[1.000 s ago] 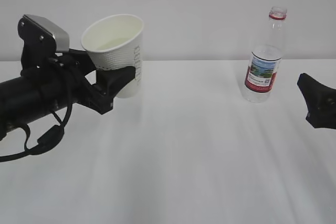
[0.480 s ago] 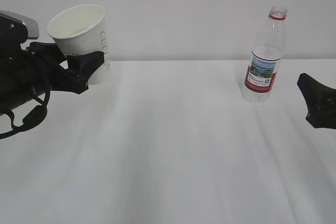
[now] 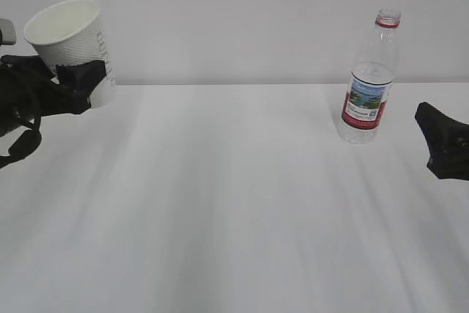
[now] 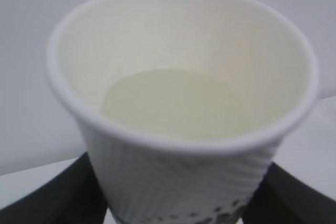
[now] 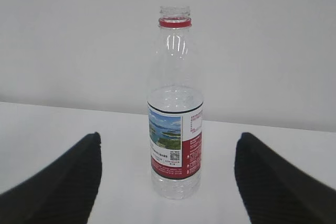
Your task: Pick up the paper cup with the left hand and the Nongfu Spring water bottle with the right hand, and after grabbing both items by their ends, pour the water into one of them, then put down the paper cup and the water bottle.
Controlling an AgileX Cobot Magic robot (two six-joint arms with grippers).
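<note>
One dimpled tapered paper cup [image 3: 69, 34]; ribbed clear bottle [image 3: 370, 78].

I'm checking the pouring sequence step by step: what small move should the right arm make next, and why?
Probably ease the right hand forward around the Nongfu Spring water bottle and close. The jaws stand open either side of it without touching, the bottle stands upright and uncapped on the table, and the left hand holds the paper cup.

- I see a white table [image 3: 242, 218] filling the lower part of my exterior view, with faint soft streaks.
- Behind the table's far edge, a plain pale grey wall [image 3: 242, 12] stands.
</note>
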